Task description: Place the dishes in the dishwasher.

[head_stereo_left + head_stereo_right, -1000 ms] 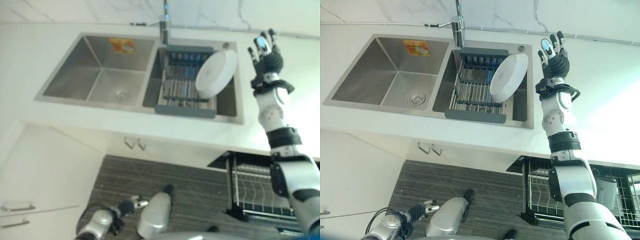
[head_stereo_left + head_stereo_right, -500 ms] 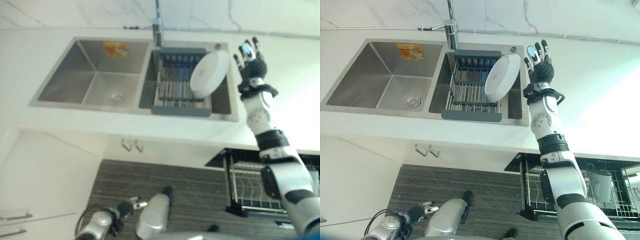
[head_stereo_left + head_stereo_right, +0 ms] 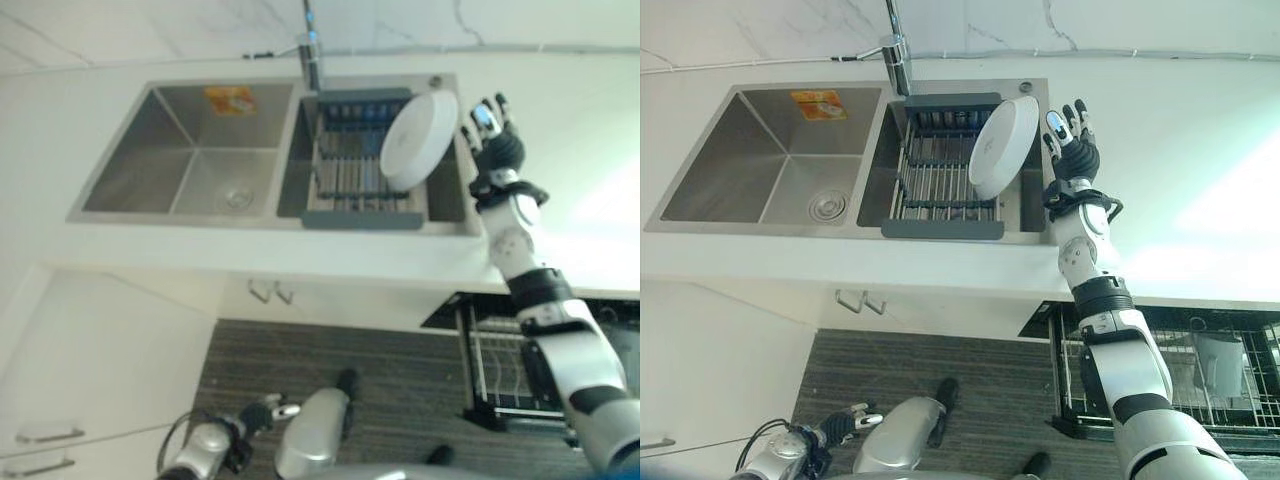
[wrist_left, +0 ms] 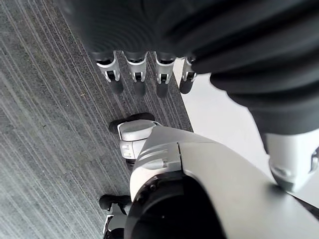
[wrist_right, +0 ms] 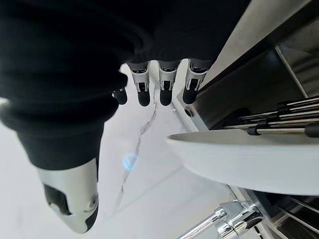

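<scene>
A white plate (image 3: 1003,146) stands tilted on edge at the right end of a grey drying rack (image 3: 945,180) inside the right basin of the steel sink (image 3: 760,150). My right hand (image 3: 1073,150) hovers over the sink's right rim, just right of the plate, fingers straight and spread, holding nothing. The plate's rim (image 5: 249,162) lies close beside the right hand's fingers (image 5: 164,84). Below the counter at right, the pulled-out dishwasher rack (image 3: 1180,375) shows its wire tines. My left hand (image 3: 262,412) hangs low by the floor, its fingers (image 4: 137,74) straight.
A tap (image 3: 895,55) stands behind the sink's divider. The left basin has a drain (image 3: 826,207) and an orange sticker (image 3: 818,103). White counter (image 3: 1180,170) stretches to the right. White cabinet fronts (image 3: 90,360) are at lower left, over a dark striped floor (image 3: 970,360).
My right hand has drawn closer to the plate's right edge and come lower over the sink rim. The whole view has shifted a little. The plate has stayed in the rack.
</scene>
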Available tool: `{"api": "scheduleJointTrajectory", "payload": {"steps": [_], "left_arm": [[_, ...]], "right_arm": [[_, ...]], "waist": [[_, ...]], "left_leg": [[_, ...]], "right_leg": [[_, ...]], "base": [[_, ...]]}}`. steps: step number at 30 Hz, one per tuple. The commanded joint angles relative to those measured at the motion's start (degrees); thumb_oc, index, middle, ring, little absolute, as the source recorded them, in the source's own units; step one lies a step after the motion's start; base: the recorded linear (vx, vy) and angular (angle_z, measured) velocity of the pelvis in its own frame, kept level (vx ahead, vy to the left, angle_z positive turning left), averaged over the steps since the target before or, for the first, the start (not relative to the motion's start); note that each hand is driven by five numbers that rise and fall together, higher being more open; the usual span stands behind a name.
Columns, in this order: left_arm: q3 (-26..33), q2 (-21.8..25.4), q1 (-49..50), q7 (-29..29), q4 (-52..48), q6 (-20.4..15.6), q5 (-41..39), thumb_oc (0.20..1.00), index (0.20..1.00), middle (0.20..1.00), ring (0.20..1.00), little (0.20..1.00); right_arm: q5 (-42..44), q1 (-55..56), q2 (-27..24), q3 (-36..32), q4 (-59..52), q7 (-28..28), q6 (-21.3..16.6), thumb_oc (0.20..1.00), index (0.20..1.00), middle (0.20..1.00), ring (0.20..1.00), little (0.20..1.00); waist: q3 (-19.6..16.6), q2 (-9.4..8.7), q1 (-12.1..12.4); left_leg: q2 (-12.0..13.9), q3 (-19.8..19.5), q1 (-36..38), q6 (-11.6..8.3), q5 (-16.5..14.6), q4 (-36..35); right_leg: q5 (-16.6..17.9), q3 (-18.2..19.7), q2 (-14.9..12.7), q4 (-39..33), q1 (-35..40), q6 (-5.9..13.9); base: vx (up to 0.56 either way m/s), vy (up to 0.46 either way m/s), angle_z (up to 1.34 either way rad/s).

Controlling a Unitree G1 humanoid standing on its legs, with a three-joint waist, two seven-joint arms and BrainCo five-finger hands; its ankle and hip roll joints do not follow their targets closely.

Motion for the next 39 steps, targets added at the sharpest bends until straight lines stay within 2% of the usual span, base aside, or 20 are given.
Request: {"api": "scheduleJointTrajectory", "payload": {"steps": [1, 17, 39], "left_arm": [[-3.44, 0.39, -0.8, -0.12, -0.2, -1.14, -2.79, 1.0, 1.0, 1.0, 1.0, 1.0], [-4.01, 0.44, -1.07, -0.39, -1.19, -1.43, -3.56, 1.0, 1.0, 1.0, 1.0, 1.0], [-2.88, 1.2, -1.26, -0.44, -0.83, -0.94, -3.84, 1.0, 1.0, 1.0, 1.0, 1.0]], "right_arm": [[0.26, -1.0, -1.81, 0.95, -2.28, 0.64, -3.21, 1.0, 1.0, 1.0, 1.0, 1.0], [-2.41, -2.13, -2.46, 3.03, -1.58, 2.46, -0.63, 1.0, 1.0, 1.0, 1.0, 1.0], [-3.15, -2.8, -2.47, 5.33, -0.45, 4.35, 1.34, 1.0, 1.0, 1.0, 1.0, 1.0]], "waist": [[0.2, 1.29, 1.02], [1.76, 1.98, 1.48], [2.49, 0.65, 2.2]], "left_leg": [[2.94, -1.29, 4.34, -4.49, 5.82, -14.23], [2.23, -1.89, 3.04, -4.35, 5.96, -13.36], [2.31, -2.63, 2.96, -4.25, 6.04, -13.33]], "right_leg": [[6.03, 1.04, -3.6, -0.21, 1.58, 4.3], [5.96, 0.94, -4.48, 0.72, 0.73, 4.32], [6.04, 0.66, -4.21, 1.33, 0.57, 4.27]], "base": [[0.0, 0.0, 0.0], [0.0, 0.012, 0.0], [0.0, 0.0, 0.0]]}}
